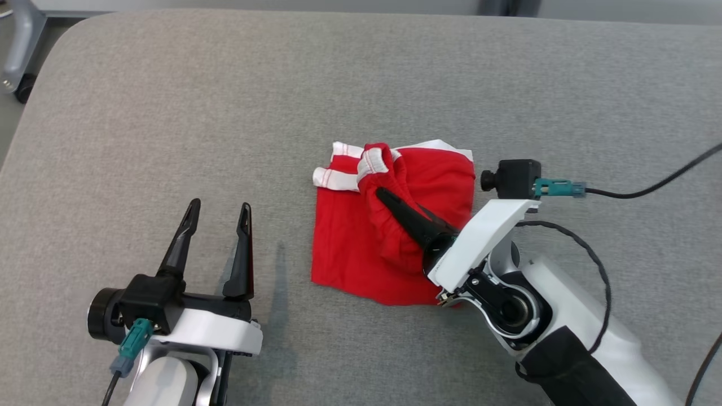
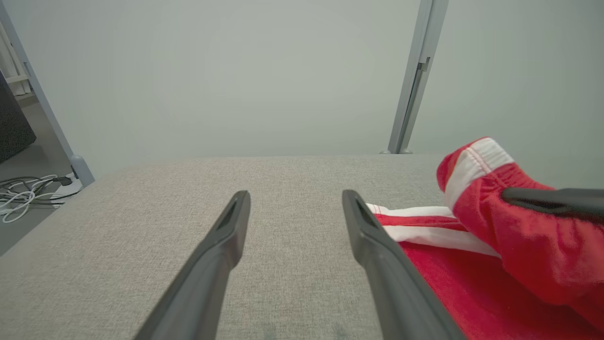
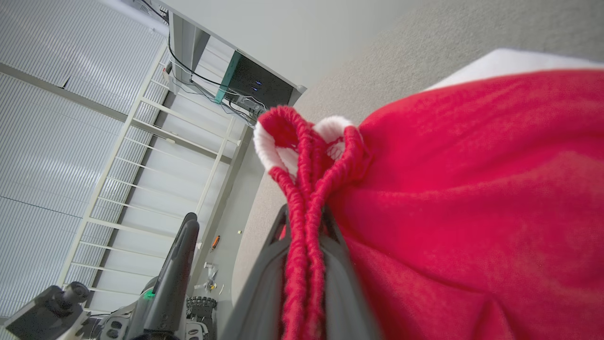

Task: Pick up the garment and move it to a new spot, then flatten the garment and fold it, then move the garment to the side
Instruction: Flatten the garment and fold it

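Left pincer [image 1: 220, 204] hovered at the near left over the grey counter [image 1: 169, 113], jaws spread wide, grasping nothing, beside the cloth's left edge but not touching it. Right pincer [image 1: 382, 195] was clenched on a gathered red hem of the garment [image 1: 344, 248], with that bunched fold raised above the rest. Garment, red with white trim, lay near the counter's middle, lower layer flat, white-banded edges at its far left corner. Black cable [image 1: 648, 189] trailed off to the right from the right wrist.
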Tool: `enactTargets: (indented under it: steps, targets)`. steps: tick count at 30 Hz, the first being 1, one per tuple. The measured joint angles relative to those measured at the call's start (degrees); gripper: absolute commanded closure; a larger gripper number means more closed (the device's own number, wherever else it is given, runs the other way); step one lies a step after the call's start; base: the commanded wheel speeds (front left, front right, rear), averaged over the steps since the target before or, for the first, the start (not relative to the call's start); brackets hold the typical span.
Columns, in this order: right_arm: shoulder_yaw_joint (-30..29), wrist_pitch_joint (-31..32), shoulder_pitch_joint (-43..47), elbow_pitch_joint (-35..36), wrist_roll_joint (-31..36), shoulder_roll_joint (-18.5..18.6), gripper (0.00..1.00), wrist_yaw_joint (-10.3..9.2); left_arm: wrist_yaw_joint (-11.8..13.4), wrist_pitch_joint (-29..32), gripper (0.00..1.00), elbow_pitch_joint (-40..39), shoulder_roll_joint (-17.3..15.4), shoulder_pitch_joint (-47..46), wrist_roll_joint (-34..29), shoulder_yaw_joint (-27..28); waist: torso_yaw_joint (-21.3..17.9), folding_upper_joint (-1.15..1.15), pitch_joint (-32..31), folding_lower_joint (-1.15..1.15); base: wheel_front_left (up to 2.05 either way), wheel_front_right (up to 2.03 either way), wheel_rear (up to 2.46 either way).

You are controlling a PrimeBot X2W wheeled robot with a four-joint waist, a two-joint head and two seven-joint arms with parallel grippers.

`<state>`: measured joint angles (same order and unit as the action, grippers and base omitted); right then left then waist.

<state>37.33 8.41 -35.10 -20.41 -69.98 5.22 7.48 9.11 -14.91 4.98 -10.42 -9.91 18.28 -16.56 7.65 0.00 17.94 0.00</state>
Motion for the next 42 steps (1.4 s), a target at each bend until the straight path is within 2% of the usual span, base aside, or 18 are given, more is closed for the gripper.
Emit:
enactTargets:
  steps: [5,6,7,8,9,16,19,22,24,27,31,37,42]
  targets:
    - [3.8,-2.8,-2.6,-5.4,0.0,-1.0,1.0,-0.01,-0.5,0.0,0.0,0.8,0.8,-0.6,0.0,-0.2,2.0,0.0,1.0,0.0,0.0,0.0,0.0]
    - [4.3,-3.3,-2.9,-6.0,-0.5,-1.3,0.88,-0.01,-0.5,0.0,0.0,0.9,1.0,-0.7,0.0,-0.1,2.2,0.0,1.1,0.0,0.0,0.0,0.0]
    - [4.9,-3.9,-3.2,-6.5,-0.9,-1.3,0.57,-0.01,-0.6,0.0,0.0,0.9,1.1,-0.7,0.0,0.0,2.4,0.0,1.3,0.0,0.0,0.0,0.0]
    - [5.6,-4.4,-3.5,-6.8,-1.1,-1.3,0.13,-0.01,-0.7,-0.1,0.0,0.9,1.3,-0.8,-0.1,0.1,2.4,0.0,1.4,0.0,0.0,0.0,0.0]
    - [6.3,-5.0,-3.8,-7.0,-1.5,-1.4,0.0,-0.01,-0.8,-0.1,0.0,1.0,1.4,-0.8,-0.1,0.1,2.4,0.0,1.5,0.0,0.0,0.0,0.0]
    - [10.4,-11.5,-5.9,-5.2,-1.6,-1.1,0.0,-0.01,-1.5,-0.1,0.0,1.0,2.0,-0.8,-0.9,0.9,1.6,0.0,1.7,0.0,0.0,0.0,0.0]
    - [12.3,-17.4,-7.3,-3.5,1.7,1.0,0.0,0.0,-1.8,-0.1,0.0,1.0,2.1,-0.8,-1.2,1.4,0.8,0.0,1.7,0.0,0.0,0.0,0.0]
    - [12.2,-22.4,-8.4,-4.3,8.2,3.7,0.0,0.0,-2.0,-0.1,0.0,1.0,2.1,-0.8,-1.6,1.8,-0.1,0.0,1.6,0.0,0.0,0.0,0.0]
    - [9.7,-23.2,-8.4,-4.9,13.1,5.1,0.0,0.0,-2.0,-0.1,0.0,1.0,2.1,-0.8,-1.8,2.1,-0.7,0.0,1.5,0.0,0.0,0.0,0.0]
    - [0.6,-23.3,-6.5,-2.2,20.6,5.1,0.0,0.0,-2.0,-0.1,0.0,1.0,2.0,-0.8,-2.1,2.8,-1.9,0.0,1.3,0.0,0.0,0.0,0.0]
    - [-8.2,-23.4,0.8,1.9,28.9,4.7,0.0,0.0,-1.9,-0.1,0.0,1.0,1.6,-0.8,-2.1,3.7,-3.3,0.0,0.8,0.0,0.0,0.0,0.0]
    - [-17.8,-23.4,10.0,7.2,36.6,4.6,0.0,0.0,-1.5,-0.1,0.0,0.8,0.6,0.1,-2.1,5.0,-5.3,0.0,-0.6,0.0,0.0,0.0,0.0]
    - [-22.9,-23.4,16.8,10.6,41.9,4.4,0.0,0.0,-1.0,-0.1,0.0,0.5,0.0,1.7,-2.0,5.7,-6.6,0.0,-2.2,0.0,0.0,0.0,0.0]
